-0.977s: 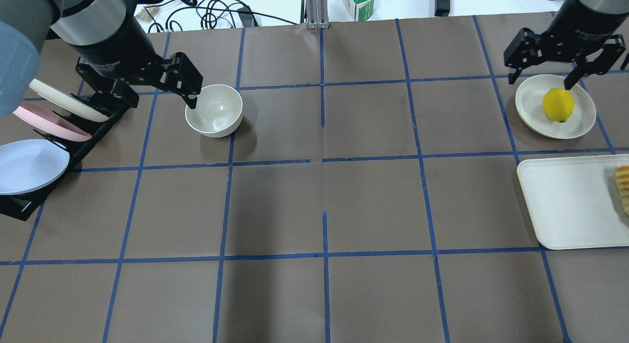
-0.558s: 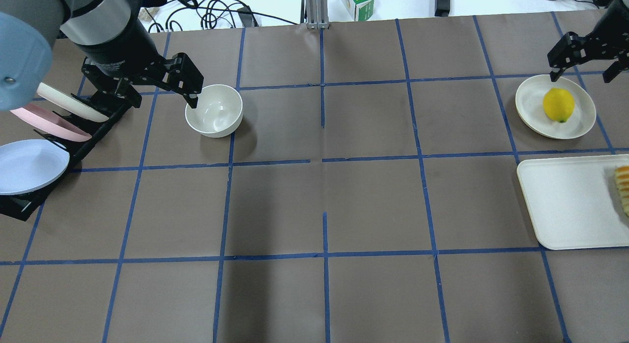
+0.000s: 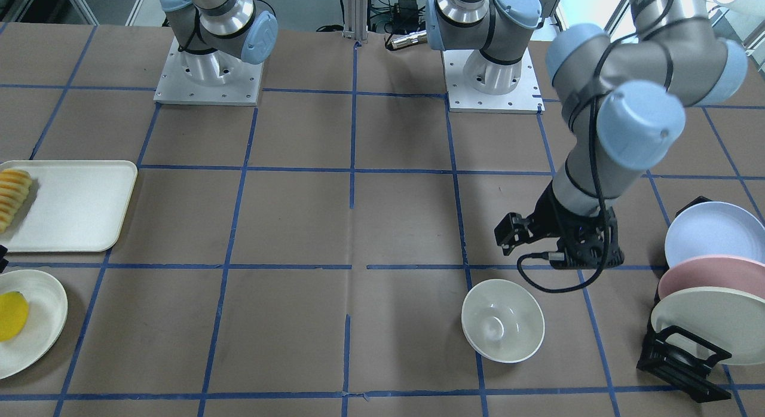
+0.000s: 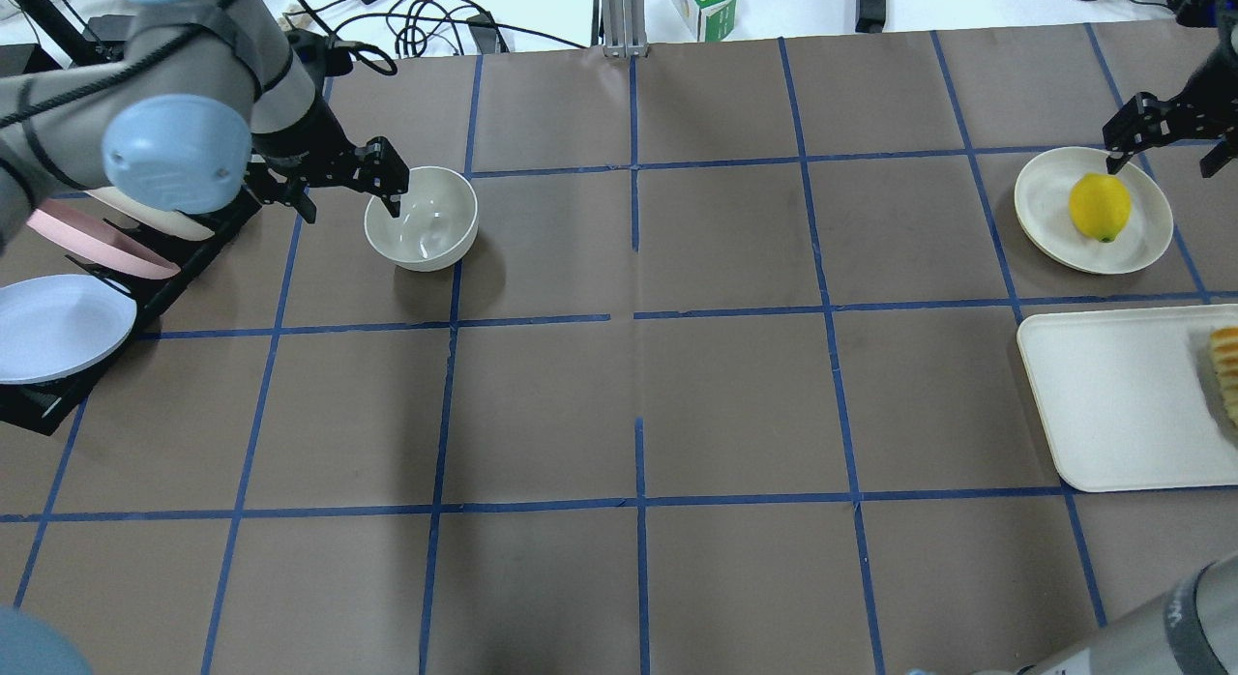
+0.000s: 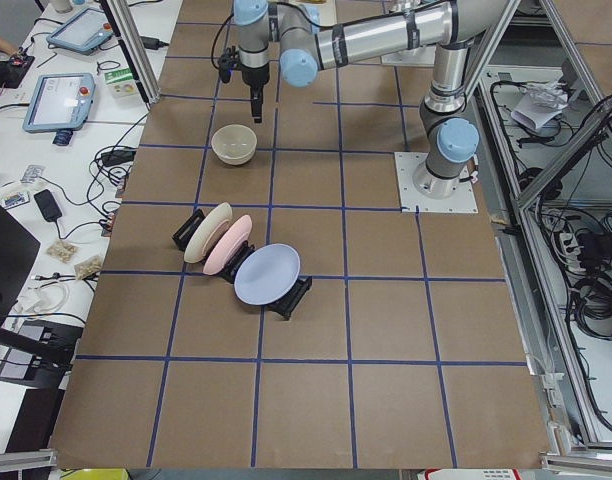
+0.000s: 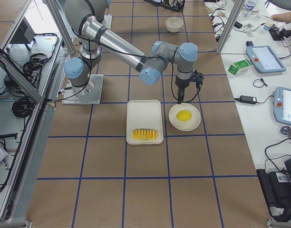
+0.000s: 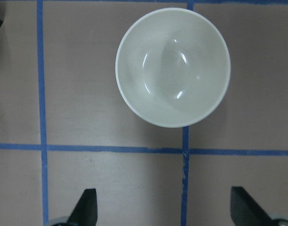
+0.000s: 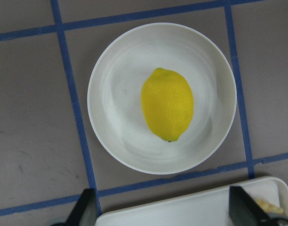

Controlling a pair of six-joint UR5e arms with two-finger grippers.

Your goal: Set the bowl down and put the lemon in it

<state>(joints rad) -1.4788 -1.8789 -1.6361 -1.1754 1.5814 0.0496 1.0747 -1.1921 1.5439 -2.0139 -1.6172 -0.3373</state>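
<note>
The left jaws stand wide apart and hold nothing; we see their two dark tips at the bottom edge of the left wrist view, with the bowl point(image 7: 173, 67) upright ahead of them on the table point(image 4: 638, 395), untouched. From overhead, those jaws hang just beside the bowl, on its side toward the black rack point(image 4: 39, 409), which holds a cream, a pink and a pale blue plate on edge. The right jaws are likewise spread wide and grip nothing. They hover well apart from the bowl, at the other end of the table, above the rim of a flat cream plate point(image 4: 1045, 196). The lemon point(image 4: 1100, 207) lies on its side in the middle of that plate, far from the bowl, and neither tip touches it. The bowl's glossy inside catches the light. Just beside the plate, equally far from the bowl, a white tray point(image 4: 1112, 404) carries a ridged piece of bread at its outer edge.
</note>
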